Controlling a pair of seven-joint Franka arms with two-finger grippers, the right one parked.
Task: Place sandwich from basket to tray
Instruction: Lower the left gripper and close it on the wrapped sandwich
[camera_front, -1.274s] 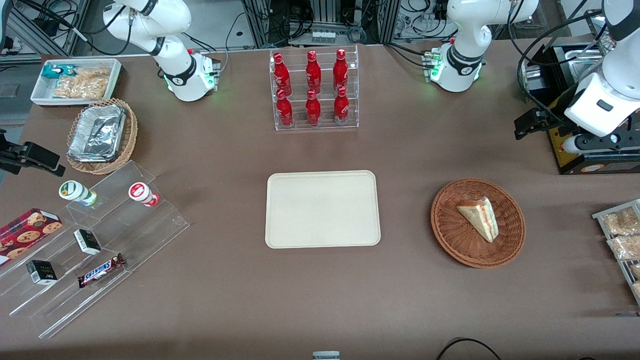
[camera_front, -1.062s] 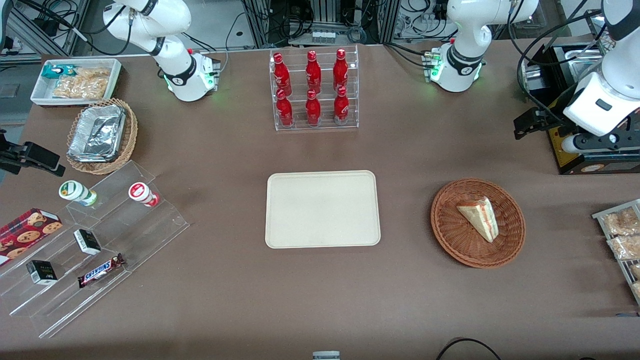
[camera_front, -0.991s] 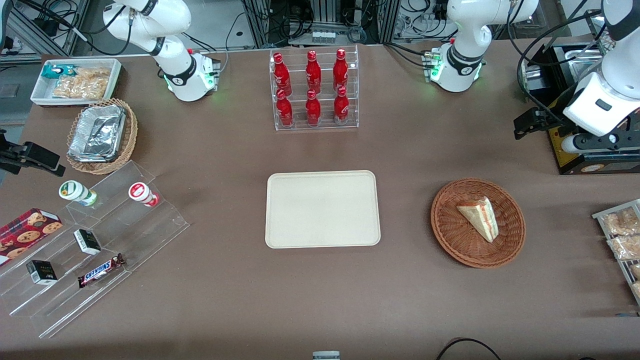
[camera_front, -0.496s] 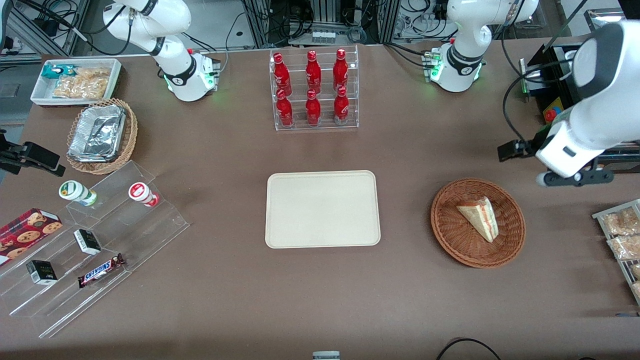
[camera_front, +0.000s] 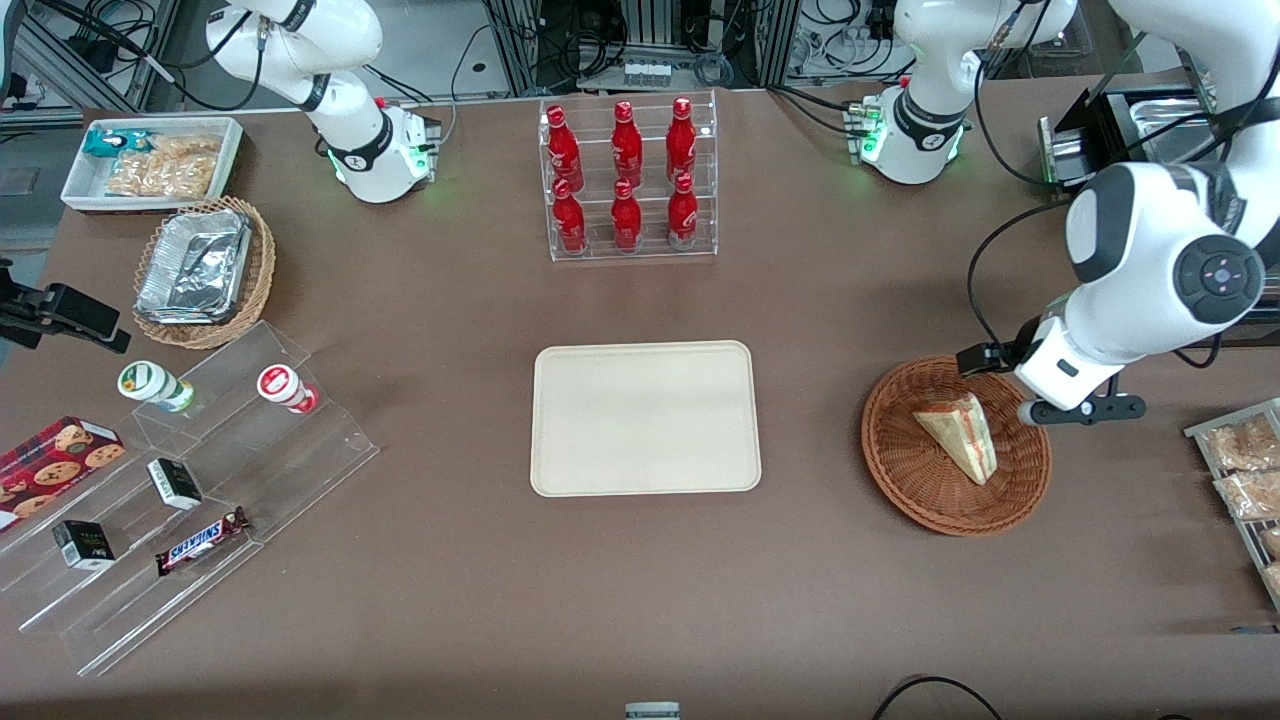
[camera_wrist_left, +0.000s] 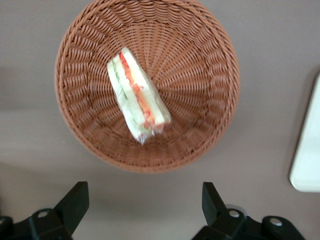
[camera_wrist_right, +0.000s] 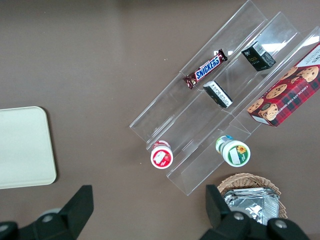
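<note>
End effector (camera_wrist_left: 142, 210) now above basket (camera_front: 900, 480), open, nearer sandwich (camera_front: 960, 435) than before

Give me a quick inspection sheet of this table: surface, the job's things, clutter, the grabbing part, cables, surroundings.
Surface: brown table.
Job's things: sandwich lies in the basket; tray bare.
Clutter: red bottles in a clear rack; foil container; snack bar on clear steps.
Grippers: end effector open, above the basket, holding nothing.
Cables: black cable hangs from the working arm.
Surroundings: metal frames and wiring past the table.
</note>
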